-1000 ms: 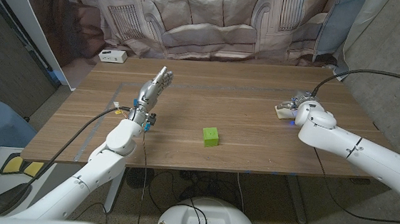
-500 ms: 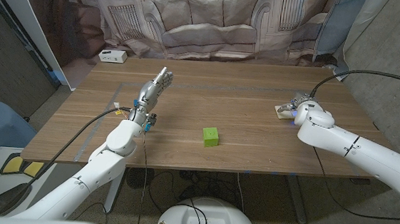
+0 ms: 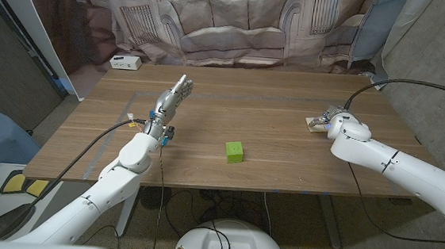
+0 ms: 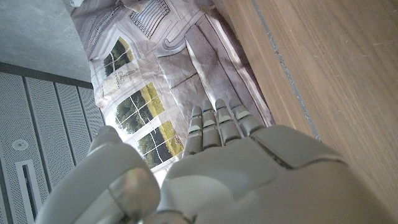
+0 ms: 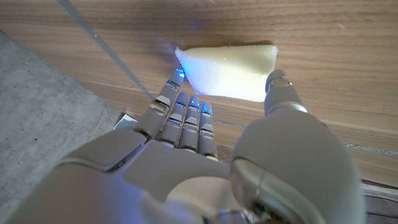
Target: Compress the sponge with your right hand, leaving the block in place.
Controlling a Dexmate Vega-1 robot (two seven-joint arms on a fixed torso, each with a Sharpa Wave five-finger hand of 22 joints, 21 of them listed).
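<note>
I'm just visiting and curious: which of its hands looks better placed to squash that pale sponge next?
The right hand: its fingers reach to the sponge at the table's right side. The left hand stands open above the table's left side, to the left of the green block.

Both arms wear smooth white rounded shells with dark seams at the joints. The left hand (image 3: 170, 98) and right hand (image 5: 186, 134) are metallic grey, segmented; blue light glows on the right fingertips (image 5: 194, 102). Black cables trail from each forearm.

Porous foam sponge (image 5: 231, 71), wood-grain table (image 3: 269, 136)
</note>
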